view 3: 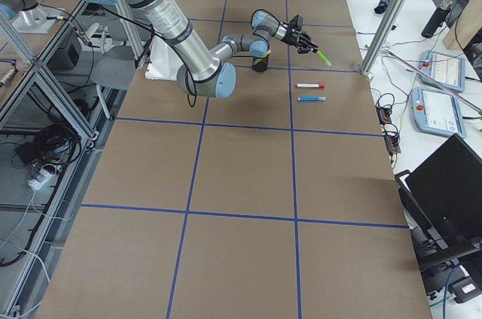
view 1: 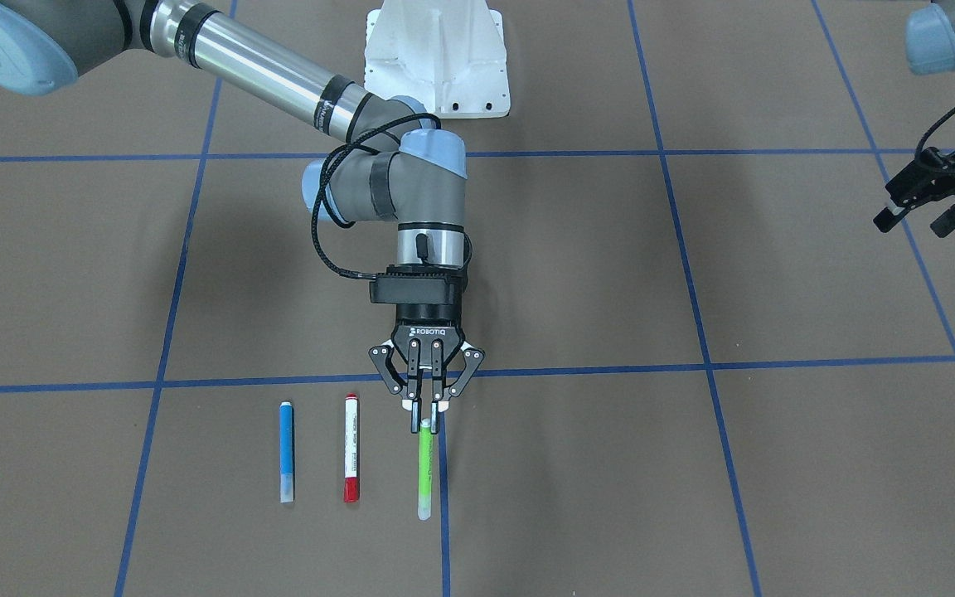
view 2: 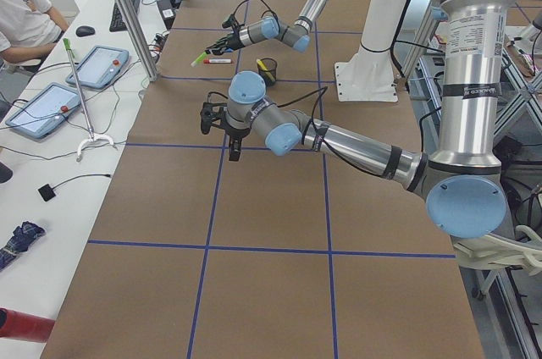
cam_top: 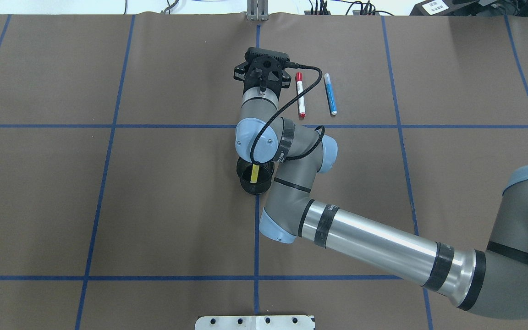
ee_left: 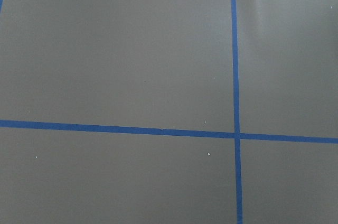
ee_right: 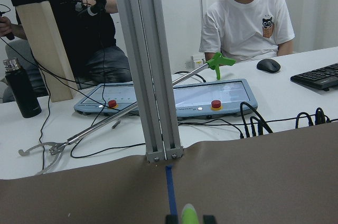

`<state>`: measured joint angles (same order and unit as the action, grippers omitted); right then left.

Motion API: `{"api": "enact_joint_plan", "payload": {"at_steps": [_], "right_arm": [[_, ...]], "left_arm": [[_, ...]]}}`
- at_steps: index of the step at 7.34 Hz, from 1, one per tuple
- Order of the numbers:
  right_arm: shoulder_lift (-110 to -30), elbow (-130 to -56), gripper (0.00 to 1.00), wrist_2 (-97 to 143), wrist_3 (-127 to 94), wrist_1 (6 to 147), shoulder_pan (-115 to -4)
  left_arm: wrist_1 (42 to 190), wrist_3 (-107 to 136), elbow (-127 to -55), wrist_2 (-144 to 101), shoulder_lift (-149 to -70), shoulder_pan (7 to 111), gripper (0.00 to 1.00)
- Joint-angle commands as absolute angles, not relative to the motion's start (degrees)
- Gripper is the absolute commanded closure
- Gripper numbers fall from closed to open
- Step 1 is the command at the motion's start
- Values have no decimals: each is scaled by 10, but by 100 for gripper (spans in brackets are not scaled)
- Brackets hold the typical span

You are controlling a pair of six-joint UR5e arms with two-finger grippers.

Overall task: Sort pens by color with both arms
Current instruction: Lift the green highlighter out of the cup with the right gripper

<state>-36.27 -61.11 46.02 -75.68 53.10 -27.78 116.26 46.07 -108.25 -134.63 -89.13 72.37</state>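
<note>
The right gripper [view 1: 424, 421] is clamped on one end of the green pen [view 1: 424, 473], which juts out ahead of it, clear of the table [view 1: 693, 497]. Beside it lie the red pen [view 1: 351, 448] and blue pen [view 1: 285, 452], seemingly placed. The yellow pen [cam_top: 255, 173] waits in the cup [cam_top: 247, 187] behind its wrist. The left gripper [view 1: 910, 224] hangs far off, spread and empty

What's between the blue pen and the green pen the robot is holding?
The white-barrelled pen with red ends lies between the slim blue pen and the light green pen; the front-facing view shows it.
</note>
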Motion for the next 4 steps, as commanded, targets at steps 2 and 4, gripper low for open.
{"api": "enact_joint_plan", "payload": {"at_steps": [2,4], "right_arm": [[-367,-601,100,460,-750,520,-274],[-368,-599,100,460,-745,520,-274]], "left_arm": [[1161,461,-1080,-1346,-895,722,2],[1161,461,-1080,-1346,-896,722,2]]}}
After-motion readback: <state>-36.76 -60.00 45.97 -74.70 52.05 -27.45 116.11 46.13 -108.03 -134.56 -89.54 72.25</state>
